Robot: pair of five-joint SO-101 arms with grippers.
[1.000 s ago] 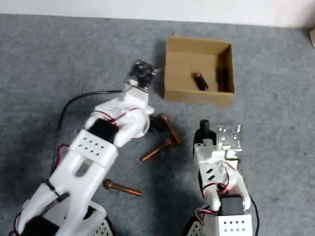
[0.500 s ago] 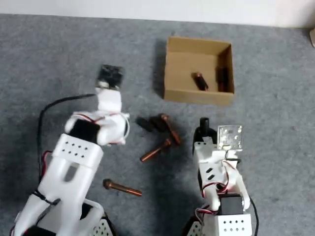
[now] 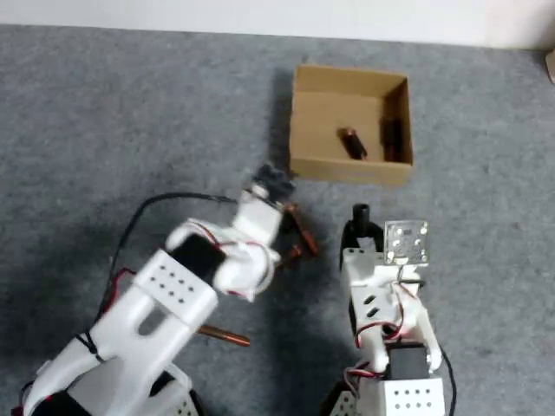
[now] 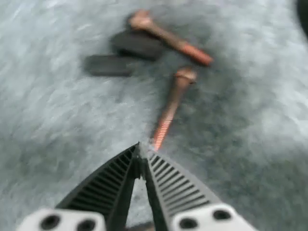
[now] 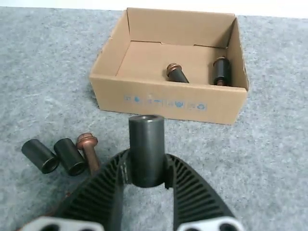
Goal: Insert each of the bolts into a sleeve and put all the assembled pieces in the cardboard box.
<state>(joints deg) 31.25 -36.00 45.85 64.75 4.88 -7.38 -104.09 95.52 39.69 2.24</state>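
Left gripper (image 4: 143, 154), pressed together at threaded end of bolt (image 4: 172, 103). Risks rolling it away unless spread first. Right gripper (image 5: 147, 168) pinching sleeve (image 5: 146, 144).

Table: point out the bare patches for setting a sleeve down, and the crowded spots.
Bare: carpet left of the box, beyond the left arm; carpet right of the box and right arm. Crowded: the strip between box and arms, with two bolts and two sleeves by the left pincer, and the right pincer gripping a third sleeve.
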